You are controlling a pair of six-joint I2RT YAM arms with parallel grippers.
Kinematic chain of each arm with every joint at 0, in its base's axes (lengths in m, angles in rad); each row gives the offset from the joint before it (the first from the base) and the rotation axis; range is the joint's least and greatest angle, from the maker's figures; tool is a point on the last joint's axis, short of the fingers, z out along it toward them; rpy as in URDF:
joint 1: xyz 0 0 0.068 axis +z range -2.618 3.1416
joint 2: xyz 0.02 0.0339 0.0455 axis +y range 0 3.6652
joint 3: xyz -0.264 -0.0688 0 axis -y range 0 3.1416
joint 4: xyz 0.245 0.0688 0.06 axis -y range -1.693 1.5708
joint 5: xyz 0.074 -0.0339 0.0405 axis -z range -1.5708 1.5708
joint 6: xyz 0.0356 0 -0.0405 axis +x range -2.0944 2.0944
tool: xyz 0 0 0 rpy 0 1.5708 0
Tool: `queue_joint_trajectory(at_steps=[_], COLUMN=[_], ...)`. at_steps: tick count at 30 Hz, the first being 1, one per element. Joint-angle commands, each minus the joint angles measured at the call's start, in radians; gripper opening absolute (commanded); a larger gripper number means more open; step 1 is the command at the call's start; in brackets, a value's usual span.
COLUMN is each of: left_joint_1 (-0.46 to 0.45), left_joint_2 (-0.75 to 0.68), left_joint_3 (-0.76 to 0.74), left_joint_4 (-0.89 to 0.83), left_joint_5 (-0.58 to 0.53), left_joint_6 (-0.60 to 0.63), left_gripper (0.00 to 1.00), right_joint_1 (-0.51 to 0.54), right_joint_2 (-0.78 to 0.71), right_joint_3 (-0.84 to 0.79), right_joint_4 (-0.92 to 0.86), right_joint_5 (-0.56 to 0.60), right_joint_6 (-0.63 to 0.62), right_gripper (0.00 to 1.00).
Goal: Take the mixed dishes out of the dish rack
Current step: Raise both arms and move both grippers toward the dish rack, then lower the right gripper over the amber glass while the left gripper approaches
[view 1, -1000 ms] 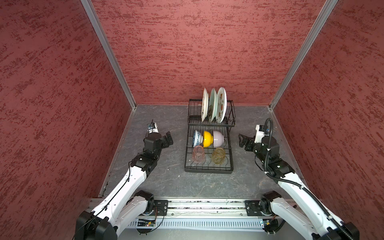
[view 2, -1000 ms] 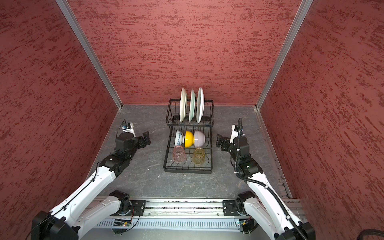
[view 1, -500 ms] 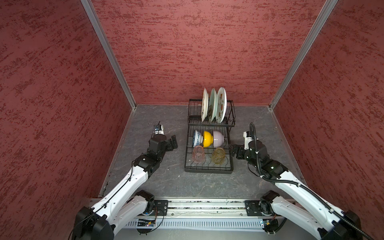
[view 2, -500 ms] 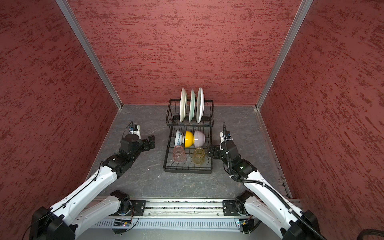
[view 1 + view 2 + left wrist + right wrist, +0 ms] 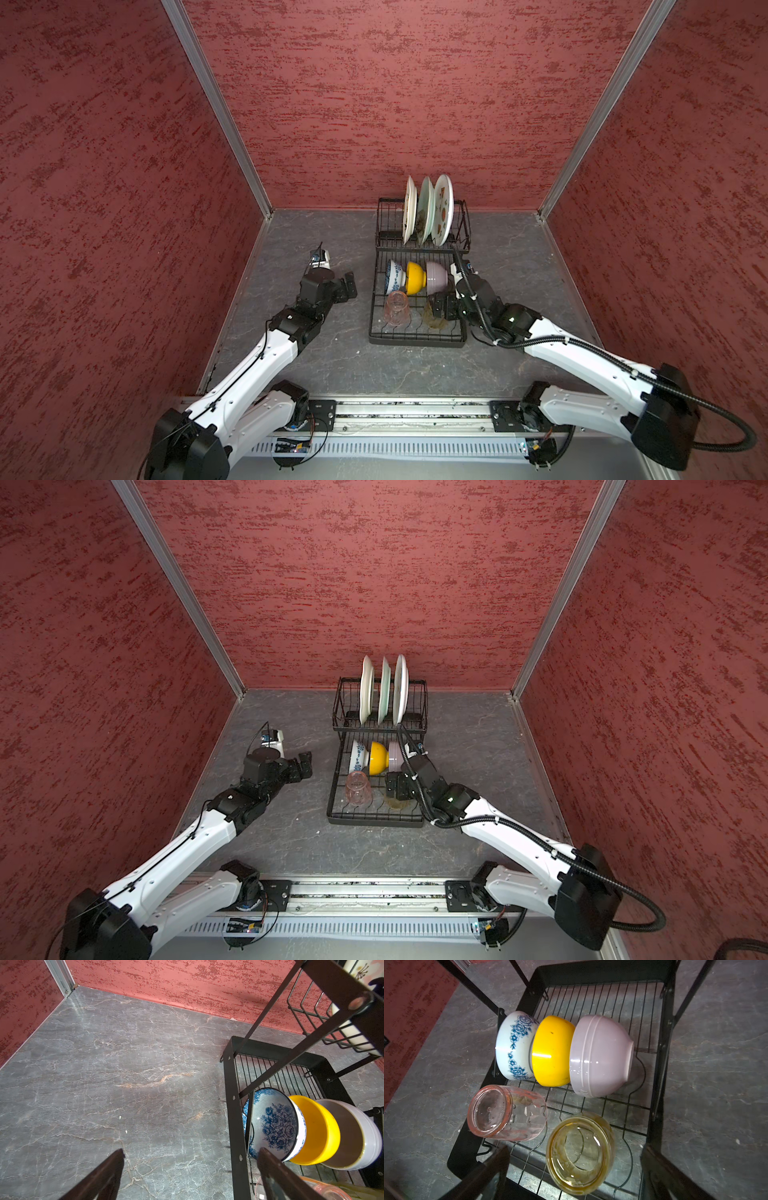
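- A black wire rack (image 5: 415, 340) sits on a grey marbled desk (image 5: 332, 365), towards the back, enclosed by red walls (image 5: 374, 104)
- Three white plates (image 5: 424, 208) stand on edge, side by side, in the rack's raised back tier
- On the flat front tier, three bowls lie on their sides in a touching row: blue-white bowl (image 5: 394, 276) on the left, yellow bowl (image 5: 414, 277) in the middle, pink bowl (image 5: 436, 275) on the right, their mouths turned to the left
- In front of the bowls, a pink glass (image 5: 395, 308) sits with its base up, leaning a little; an amber glass (image 5: 579, 1153) is just to its right
- The right pincer (image 5: 437, 309) hangs over the amber glass, jaws spread wide on either side of it and holding nothing; the right wrist view shows gaps between fingers and glass
- The left pincer (image 5: 351, 286) hovers over bare desk just left of the rack, level with the bowls, jaws wide apart and empty
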Motion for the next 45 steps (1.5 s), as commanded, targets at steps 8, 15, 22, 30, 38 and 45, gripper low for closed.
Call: queue_joint_trajectory(at_steps=[8,15,22,30,38,45], left_joint_1=[-0.002,-0.002,-0.002,-0.001,-0.001,-0.001], left_joint_2=[-0.010,-0.019,-0.005,-0.006,-0.008,0.001], left_joint_3=[0.000,-0.025,-0.011,-0.017,-0.018,-0.017], left_joint_4=[-0.015,0.004,-0.015,-0.015,-0.015,-0.006], left_joint_5=[0.043,0.068,0.075,0.067,0.071,0.070], left_joint_6=[-0.017,-0.033,-0.034,-0.036,-0.042,-0.043], left_gripper=[0.99,1.00,0.99,1.00,0.99,1.00], right_joint_1=[0.028,0.041,0.045,0.055,0.054,0.055], right_joint_2=[0.061,0.061,0.099,0.173,0.219,0.208], right_joint_3=[0.049,0.012,0.022,0.054,0.076,0.030], right_joint_4=[-0.076,-0.025,-0.045,-0.045,-0.067,0.036], right_joint_5=[0.075,0.082,0.089,0.096,0.101,0.050], right_joint_6=[0.073,0.095,0.114,0.131,0.163,0.192], right_gripper=[0.99,0.99,0.99,0.99,0.94,0.91])
